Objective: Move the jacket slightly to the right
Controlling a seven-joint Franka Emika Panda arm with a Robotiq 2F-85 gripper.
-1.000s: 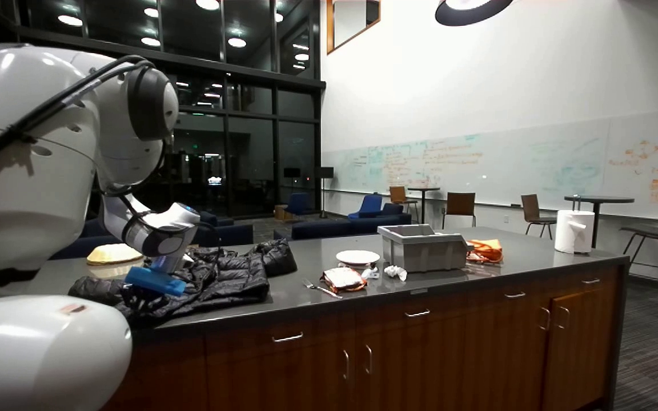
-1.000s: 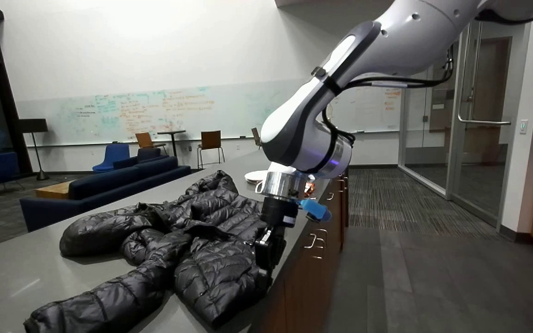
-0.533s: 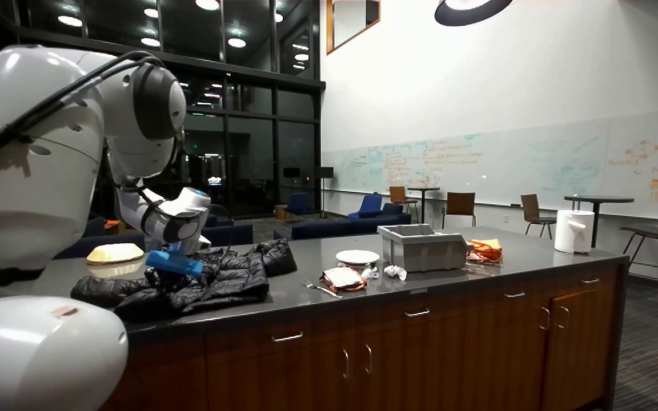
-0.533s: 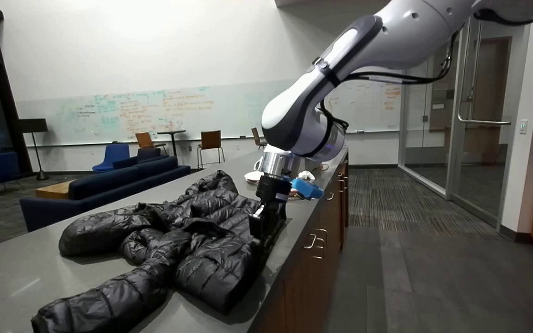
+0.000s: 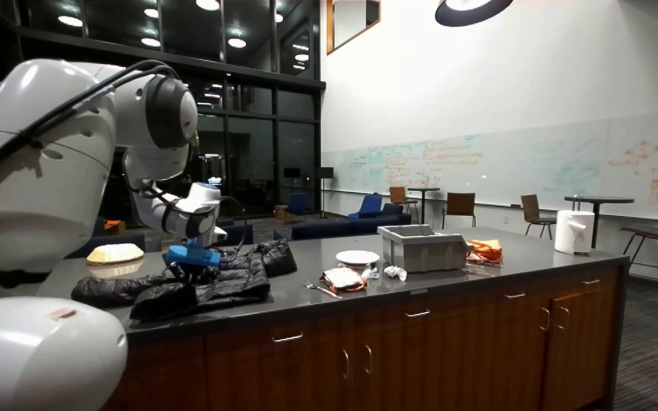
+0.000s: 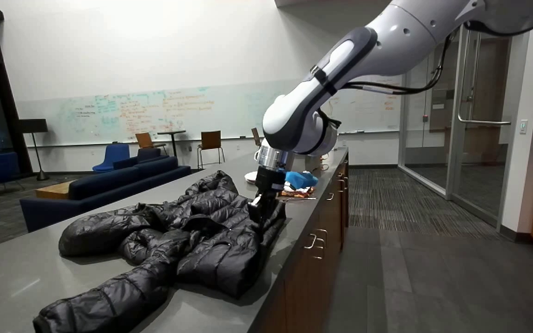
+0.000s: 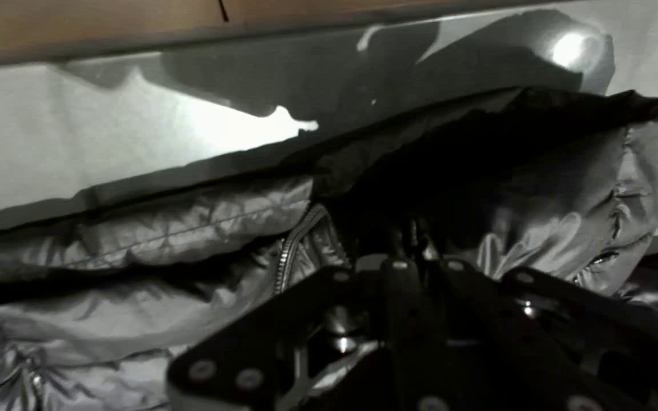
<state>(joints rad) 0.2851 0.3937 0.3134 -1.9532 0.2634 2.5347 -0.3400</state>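
A black puffy jacket lies spread on the grey countertop; it shows in both exterior views and fills much of the wrist view. My gripper is at the jacket's edge on the cabinet side of the counter. In the wrist view its jaws stand close together with dark fabric pinched between them, near a zipper. The jacket's edge is lifted and folded at the gripper. The fingertips are mostly hidden in dark fabric. One sleeve stretches away along the counter.
On the counter beyond the jacket are a fork, a snack packet, a white plate, crumpled tissue and a grey bin. A yellowish rounded object lies behind the jacket.
My gripper has moved along the counter toward the plate and bin, and up a little, pulling the jacket's near edge with it. The edge has folded over; the rest of the jacket has hardly shifted.
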